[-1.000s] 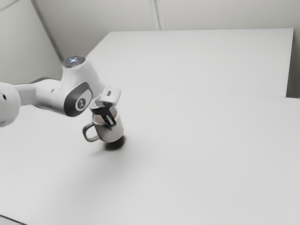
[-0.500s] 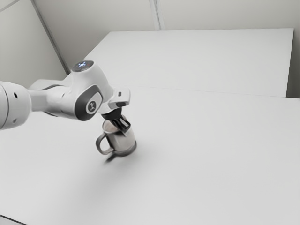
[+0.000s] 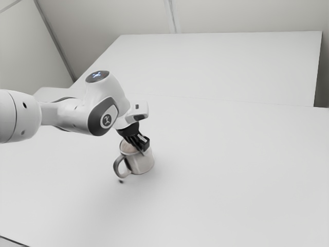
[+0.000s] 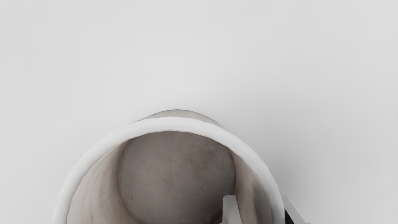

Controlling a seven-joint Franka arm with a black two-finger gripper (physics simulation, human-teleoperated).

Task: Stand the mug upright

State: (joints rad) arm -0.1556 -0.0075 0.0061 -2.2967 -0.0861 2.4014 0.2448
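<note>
The hand (image 3: pixel 141 148) was angled down at the mug (image 3: pixel 141 163), its fingers parted astride the wall: one inside the mug, the other against the outside. A gap was left between the inner finger and the wall, so the mug was not clamped. The mug was seen upright on the worktop (image 3: pixel 221 175), its opening up and its handle (image 3: pixel 117 166) toward the exterior view's left. A small dark spot (image 3: pixel 121 181) was seen just beside the handle's foot.

Before me: one white table (image 3: pixel 231 180) (faint seam (image 3: pixel 231 100) across it); pale walls (image 3: pixel 247 15); one upright strip (image 3: pixel 171 15).
</note>
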